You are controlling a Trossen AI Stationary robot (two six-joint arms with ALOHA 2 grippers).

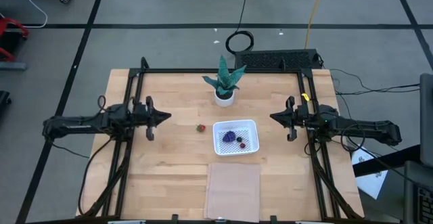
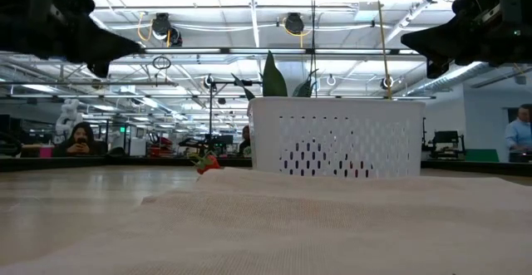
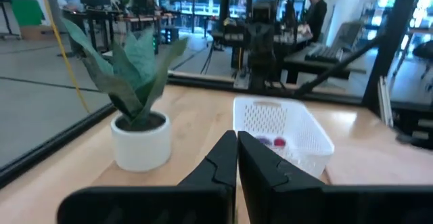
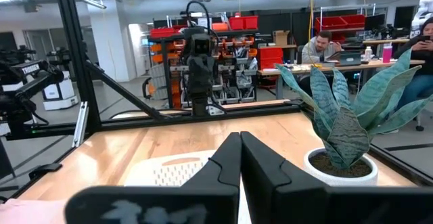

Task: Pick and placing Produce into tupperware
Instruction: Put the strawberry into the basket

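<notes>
- Left end effector [image 1: 164,116] — closed, empty, above the worktop's [image 1: 169,176] left side.
- Strawberry [image 1: 200,127] lies just left of the tupperware [image 1: 236,137]; the low view shows it on the wood.
- High view shows the grapes [image 1: 230,136] and two small fruits inside.
- Right end effector [image 1: 273,117] — closed, empty, at right.

The tupperware [image 1: 236,137] — a white, square, shallow container with rounded corners and perforated walls — sits upright near the middle of the counter. Inside lie a purple grape-like cluster [image 1: 229,136], a small dark red piece [image 1: 243,145] and a small blackish one [image 1: 238,140]. The red-and-green strawberry-like piece [image 1: 200,128] rests on the counter — just outside the container's left wall.
</notes>
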